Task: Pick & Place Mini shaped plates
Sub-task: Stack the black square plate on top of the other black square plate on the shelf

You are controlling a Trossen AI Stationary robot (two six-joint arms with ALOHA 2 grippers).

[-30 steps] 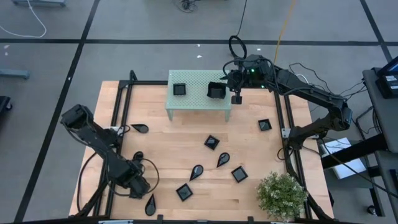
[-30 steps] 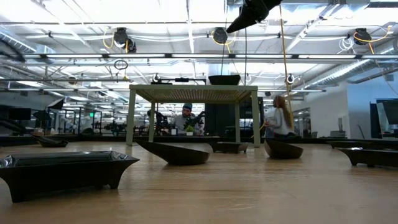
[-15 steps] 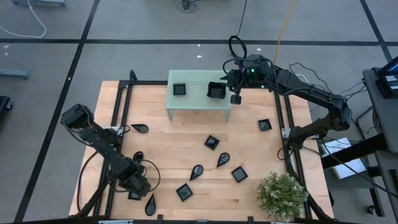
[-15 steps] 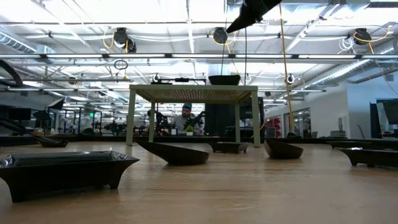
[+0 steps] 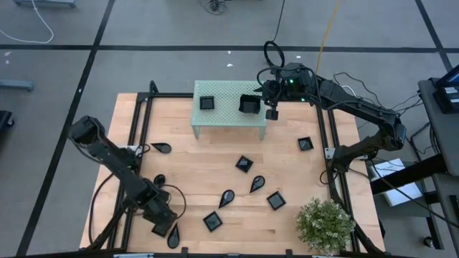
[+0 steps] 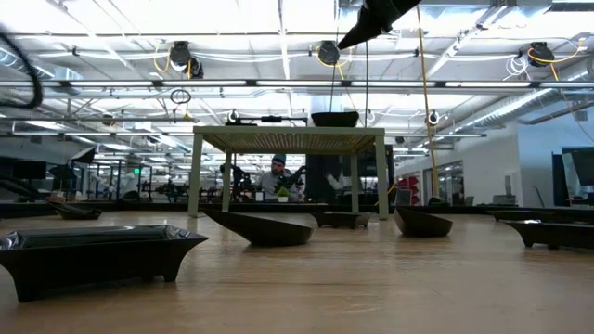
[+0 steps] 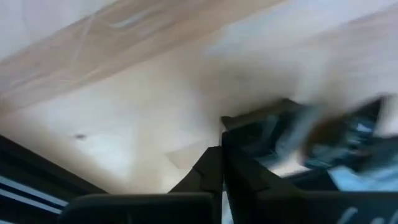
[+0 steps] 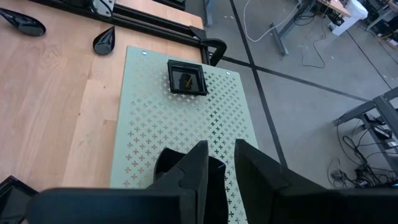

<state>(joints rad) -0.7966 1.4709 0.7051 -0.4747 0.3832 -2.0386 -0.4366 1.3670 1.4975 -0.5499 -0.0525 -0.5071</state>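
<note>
Several glossy black mini plates lie on the wooden table, square ones [image 5: 244, 164] and teardrop ones [image 5: 257, 184]. One square plate [image 5: 206, 103] rests on the pale green perforated stand [image 5: 229, 118]. My right gripper [image 8: 221, 171] is part open and empty, high above the stand. My left gripper [image 5: 162, 226] is at the near left, pointing steeply down. Its fingers [image 7: 222, 158] are shut at a corner of a square plate [image 7: 298, 140] that lies on the table. My left gripper has its shut fingertips at the square plate's corner [image 7: 227, 121]; the blur hides whether they touch it. My right gripper has nothing between its two fingers, coming from the table's right. Another black plate rests on the stand, below the gripper.
A teardrop plate [image 5: 173, 236] lies right beside my left gripper. A potted plant [image 5: 326, 223] stands at the near right corner. Black frame rails [image 5: 136, 143] run along the table's left and right sides. People show in the room beyond the table.
My left gripper has tipped further downward, gone a little toward the table's near edge and shut beside the square plate there. My right gripper has kept still, empty, above the stand.
</note>
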